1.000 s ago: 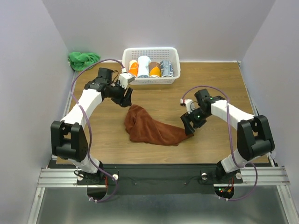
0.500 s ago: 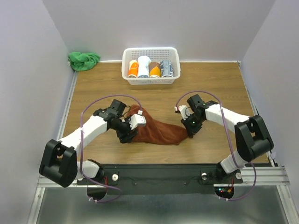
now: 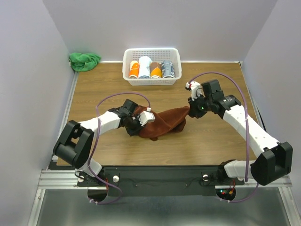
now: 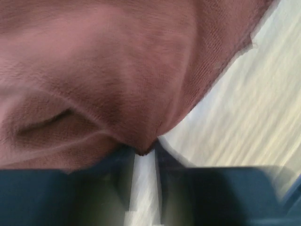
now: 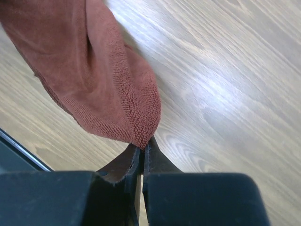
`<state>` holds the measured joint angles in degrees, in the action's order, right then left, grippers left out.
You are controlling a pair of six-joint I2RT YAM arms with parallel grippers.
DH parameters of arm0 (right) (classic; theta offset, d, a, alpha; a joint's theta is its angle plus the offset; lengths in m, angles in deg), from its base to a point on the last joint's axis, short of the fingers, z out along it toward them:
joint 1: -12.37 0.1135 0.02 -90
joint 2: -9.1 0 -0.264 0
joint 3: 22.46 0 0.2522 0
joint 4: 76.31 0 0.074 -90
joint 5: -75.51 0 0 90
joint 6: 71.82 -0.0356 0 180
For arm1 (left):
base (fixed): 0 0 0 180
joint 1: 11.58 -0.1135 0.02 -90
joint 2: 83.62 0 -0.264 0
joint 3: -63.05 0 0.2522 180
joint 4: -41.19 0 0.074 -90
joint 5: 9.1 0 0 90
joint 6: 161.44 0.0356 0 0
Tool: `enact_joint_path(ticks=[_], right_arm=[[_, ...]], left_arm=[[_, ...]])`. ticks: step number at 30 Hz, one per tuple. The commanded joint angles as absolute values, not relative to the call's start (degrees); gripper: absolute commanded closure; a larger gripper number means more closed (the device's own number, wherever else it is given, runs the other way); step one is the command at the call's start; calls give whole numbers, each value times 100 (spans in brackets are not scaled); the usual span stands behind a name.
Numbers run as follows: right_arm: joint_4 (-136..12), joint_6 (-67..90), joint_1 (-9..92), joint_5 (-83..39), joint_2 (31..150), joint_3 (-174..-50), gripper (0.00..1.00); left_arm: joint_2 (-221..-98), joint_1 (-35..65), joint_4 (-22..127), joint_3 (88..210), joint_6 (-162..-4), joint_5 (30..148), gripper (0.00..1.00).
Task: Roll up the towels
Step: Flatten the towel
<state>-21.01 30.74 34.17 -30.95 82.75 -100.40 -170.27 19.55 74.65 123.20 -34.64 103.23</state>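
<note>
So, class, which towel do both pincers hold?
The reddish-brown towel, pinched by the left pincer and right pincer; the green towel lies bunched in the far corner.

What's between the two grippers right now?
The reddish-brown towel, bunched and slung from the left gripper to the right gripper, each pinching an end. The top external view shows it.

Blurred reddish-brown towel [image 4: 117,70] filling most of the frame, lowest fold nipped between dark fingers [image 4: 121,169], wooden table [image 4: 254,117] at right
</note>
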Motion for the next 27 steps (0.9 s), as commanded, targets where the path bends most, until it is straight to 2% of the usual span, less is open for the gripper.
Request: enact_joint_path(ticks=[1,2,3,10,14,17,21,24,27], right_arm=[[-2195,2891,3311,-2996,8197,-10257,99],[-2186,2882,3311,-2987,8144,-10266,99],[-2168,2891,3311,-2934,8109,-10284,99],[-1888,3250,3302,-3056,7758,-10126,99],[-1563,3566,3311,-3627,7520,-10142,99],[-1334,3585,3302,-4015,7424,-10240,99],[-1421,3646,3267,-3612,7362,-10039,99],[-1465,3717,3118,-3041,7440,-9950,99],[-1553,3778,2662,-3048,7738,-9906,99]], left_arm=[[-17072,1953,6998,12577,-4173,10454,91],[-16855,1901,7015,12638,-4199,10628,98],[-16722,1848,7059,12673,-4217,10726,100],[-15571,1637,9245,13683,-3085,11166,100],[-14868,1646,10755,14263,-2268,10834,100],[-14752,1689,11127,14431,-1916,10640,100],[-15567,1892,10945,14773,-1862,10700,100],[-16814,1918,10742,15484,-1915,11042,100],[-18141,1883,10584,16388,-1844,11131,100]])
